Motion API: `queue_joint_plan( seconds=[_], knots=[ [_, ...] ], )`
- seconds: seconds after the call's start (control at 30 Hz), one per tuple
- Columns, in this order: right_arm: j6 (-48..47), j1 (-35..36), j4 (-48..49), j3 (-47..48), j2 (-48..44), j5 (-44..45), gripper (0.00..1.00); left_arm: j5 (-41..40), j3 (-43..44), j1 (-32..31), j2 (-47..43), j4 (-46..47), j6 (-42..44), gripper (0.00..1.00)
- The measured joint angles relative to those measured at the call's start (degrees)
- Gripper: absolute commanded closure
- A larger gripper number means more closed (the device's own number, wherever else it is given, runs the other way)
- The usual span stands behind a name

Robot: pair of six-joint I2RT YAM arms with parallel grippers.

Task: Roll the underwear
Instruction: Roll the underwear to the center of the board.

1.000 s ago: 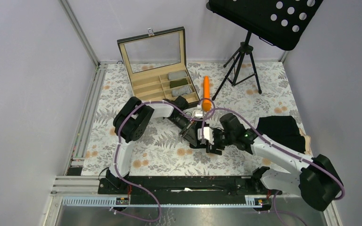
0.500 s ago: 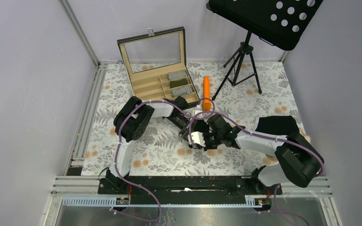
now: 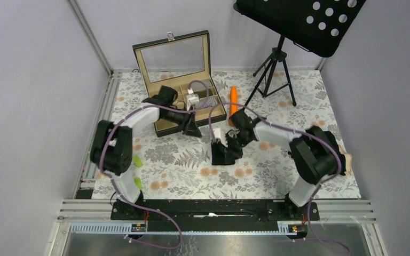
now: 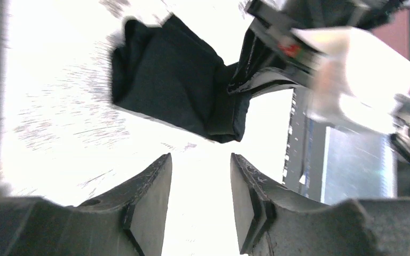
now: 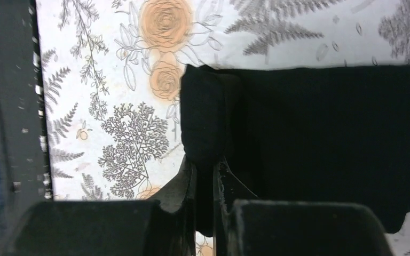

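The black underwear (image 3: 223, 157) is lying bunched in the middle of the bench (image 3: 277, 170), with the closed right tool (image 5: 205, 173) pinching its folded edge, while the left tool (image 4: 200, 197) is hanging open and empty just beyond it, toward the wooden box (image 3: 152, 101).

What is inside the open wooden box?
A grey striped roll shows in a right-hand compartment of the box. The left arm hangs over the neighbouring compartments, but a dark green roll and a plain grey roll still show behind the striped one.
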Motion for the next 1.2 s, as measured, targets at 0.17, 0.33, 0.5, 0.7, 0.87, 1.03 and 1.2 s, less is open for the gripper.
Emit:
queue_joint_plan(
  seconds=[0.17,0.33,0.5,0.7,0.87,1.03,1.2],
  knots=[
    [4.9,-7.8,-13.7,15.2,15.4,-9.0,1.00,-5.7,-6.2,2.6,-14.8,5.6,-1.5,0.51],
    [8.9,-11.5,-25.2,25.1,27.0,-16.2,1.00,-14.3,-14.8,-2.3,-26.2,10.5,2.3,0.45],
    [13.6,-12.7,-35.4,34.3,36.2,-18.3,1.00,-24.6,-18.8,-15.2,-28.7,13.3,12.0,0.43],
    [19.5,-13.4,-42.2,40.5,42.5,-19.1,0.99,-32.2,-20.7,-27.2,-22.8,20.0,22.1,0.39],
    [21.2,-13.4,-43.3,41.4,43.5,-19.1,0.98,-35.8,-20.7,-29.5,-15.8,25.9,27.3,0.37],
    [21.6,-13.5,-43.4,41.4,43.6,-19.1,0.98,-39.8,-21.5,-30.3,-11.5,29.2,31.9,0.47],
    [21.7,-13.5,-43.4,41.4,43.6,-19.1,0.97,-42.9,-24.2,-31.6,-10.8,32.2,35.7,0.60]
  ],
)
